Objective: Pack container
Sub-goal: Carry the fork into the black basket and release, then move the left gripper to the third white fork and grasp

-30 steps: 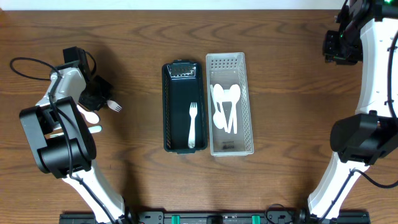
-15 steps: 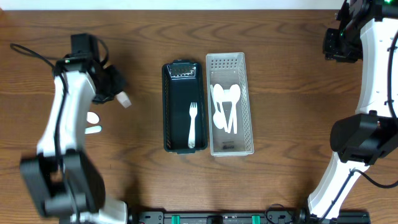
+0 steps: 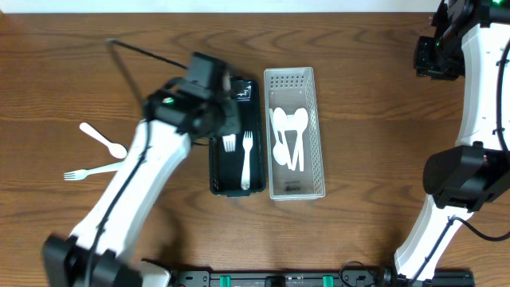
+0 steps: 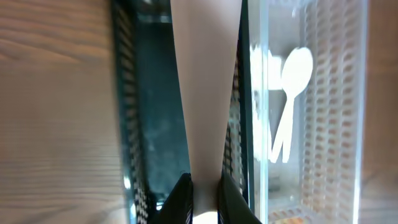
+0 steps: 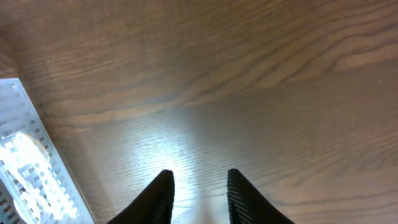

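Over dark tray (image 3: 215,169), white fork (image 3: 229,143) clamped in left pincer (image 4: 204,194), tines protruding

The left arm (image 3: 135,175) stretched diagonally from the table's near left edge toward its middle, the left gripper (image 3: 225,127) pointing down, fingers (image 4: 180,196) pinched on a white fork (image 3: 229,143). The right arm (image 3: 478,88) stood raised at the far right corner, the right gripper (image 5: 198,193) spread apart.
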### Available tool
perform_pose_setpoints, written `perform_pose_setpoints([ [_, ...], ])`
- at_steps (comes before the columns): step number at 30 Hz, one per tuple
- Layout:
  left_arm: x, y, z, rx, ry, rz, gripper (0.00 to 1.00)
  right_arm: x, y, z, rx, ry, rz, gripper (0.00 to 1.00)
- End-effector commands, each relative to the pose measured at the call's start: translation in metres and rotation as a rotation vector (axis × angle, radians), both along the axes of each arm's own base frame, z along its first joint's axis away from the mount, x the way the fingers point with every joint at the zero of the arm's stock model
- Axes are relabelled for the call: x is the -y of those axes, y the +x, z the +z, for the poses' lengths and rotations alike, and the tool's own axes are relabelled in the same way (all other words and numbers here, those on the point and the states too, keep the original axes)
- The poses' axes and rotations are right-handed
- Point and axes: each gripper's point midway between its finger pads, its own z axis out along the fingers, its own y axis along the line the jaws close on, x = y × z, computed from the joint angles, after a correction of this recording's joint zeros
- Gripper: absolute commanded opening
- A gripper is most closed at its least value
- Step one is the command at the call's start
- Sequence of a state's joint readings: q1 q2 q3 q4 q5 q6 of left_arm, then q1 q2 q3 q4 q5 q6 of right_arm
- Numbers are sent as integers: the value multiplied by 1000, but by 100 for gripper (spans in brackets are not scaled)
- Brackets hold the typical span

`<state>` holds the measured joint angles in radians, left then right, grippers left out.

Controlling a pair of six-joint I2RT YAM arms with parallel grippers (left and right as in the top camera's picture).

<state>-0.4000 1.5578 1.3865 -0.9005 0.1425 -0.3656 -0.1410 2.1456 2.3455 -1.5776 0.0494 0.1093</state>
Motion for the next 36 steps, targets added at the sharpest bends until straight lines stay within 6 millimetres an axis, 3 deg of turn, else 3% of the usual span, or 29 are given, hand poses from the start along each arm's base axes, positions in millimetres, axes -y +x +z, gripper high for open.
perform_pose_setpoints([
  [1,6,1,-40,-97,74,-27,6,-1,-1,18,43,-15,16,31],
  [5,12,-5,-86,-224,127,-50,6,-1,-3,17,35,-13,16,31],
  [8,11,-9,-109,-291,155,-51,7,-1,-3,17,34,-13,16,31],
  [11,10,-11,-117,-314,166,-53,16,-1,-3,17,34,-13,16,31],
  [15,10,-7,-109,-275,180,-123,31,-1,-3,17,34,-13,16,31],
  [18,7,-1,-91,-221,204,-151,36,-1,-3,17,35,-13,16,31],
  [21,-5,9,-60,-134,265,-150,36,-1,-3,17,34,-14,16,31],
  [27,-53,23,38,120,368,-8,37,-1,-3,17,34,-15,16,32],
  [31,-123,16,97,252,308,345,48,-1,-3,17,34,-16,22,32],
  [34,-191,-9,119,264,236,685,58,0,-3,17,34,-16,21,33],
  [36,-238,-34,122,236,200,930,61,0,-3,17,35,-17,21,33],
])
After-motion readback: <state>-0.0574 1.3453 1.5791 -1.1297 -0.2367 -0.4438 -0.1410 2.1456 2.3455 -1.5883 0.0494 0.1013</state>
